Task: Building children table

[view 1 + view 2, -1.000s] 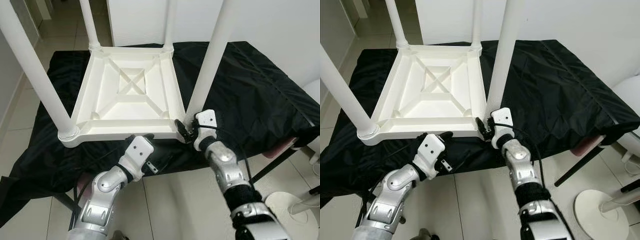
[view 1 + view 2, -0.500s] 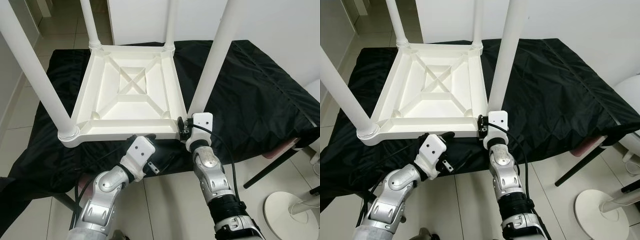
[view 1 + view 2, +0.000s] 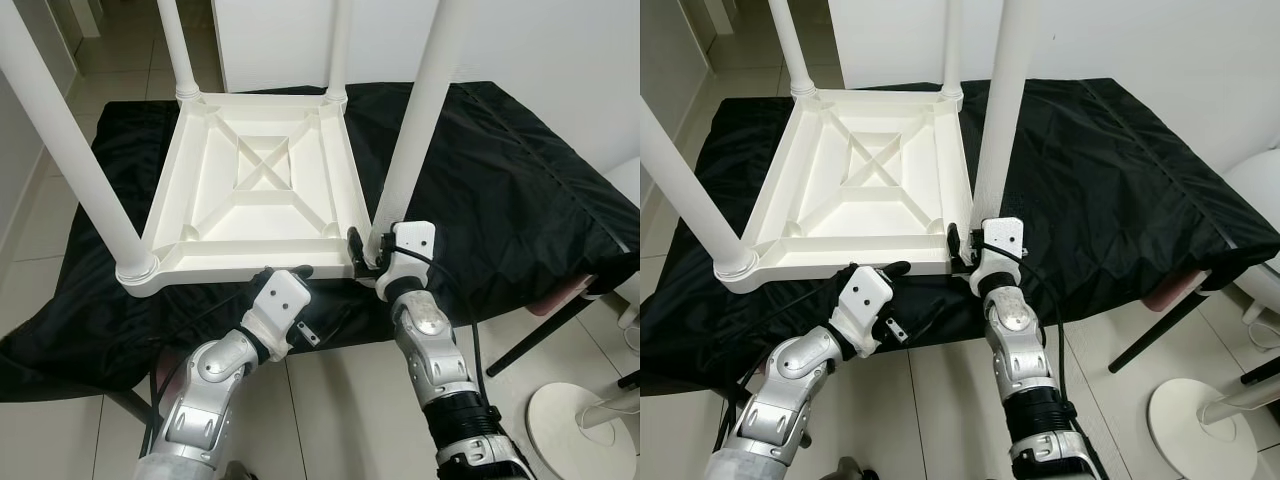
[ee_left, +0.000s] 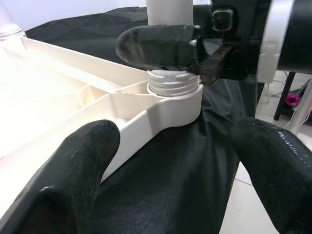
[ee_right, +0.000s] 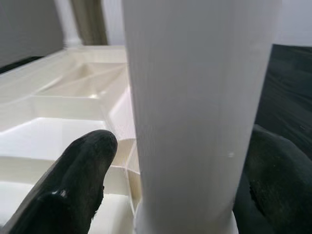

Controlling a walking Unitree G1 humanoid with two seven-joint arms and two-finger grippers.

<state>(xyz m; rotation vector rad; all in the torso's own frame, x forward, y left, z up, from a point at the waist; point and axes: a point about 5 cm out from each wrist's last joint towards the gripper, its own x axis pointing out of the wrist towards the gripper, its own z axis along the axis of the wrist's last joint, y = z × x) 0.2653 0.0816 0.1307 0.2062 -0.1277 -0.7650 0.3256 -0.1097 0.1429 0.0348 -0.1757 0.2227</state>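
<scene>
Shifted slightly rightward: right gripper (image 3: 365,250), fingers open around leg (image 3: 415,120) base. Left gripper (image 3: 283,272) spread open at tabletop (image 3: 250,180) edge.

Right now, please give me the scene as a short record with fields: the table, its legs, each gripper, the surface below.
table: white children table lying upside down
legs: four white legs standing up from its corners
right gripper: fingers around the base of the near right leg
left gripper: open, at the near edge of the table
surface: black cloth over a stand
floor: pale tiles
</scene>
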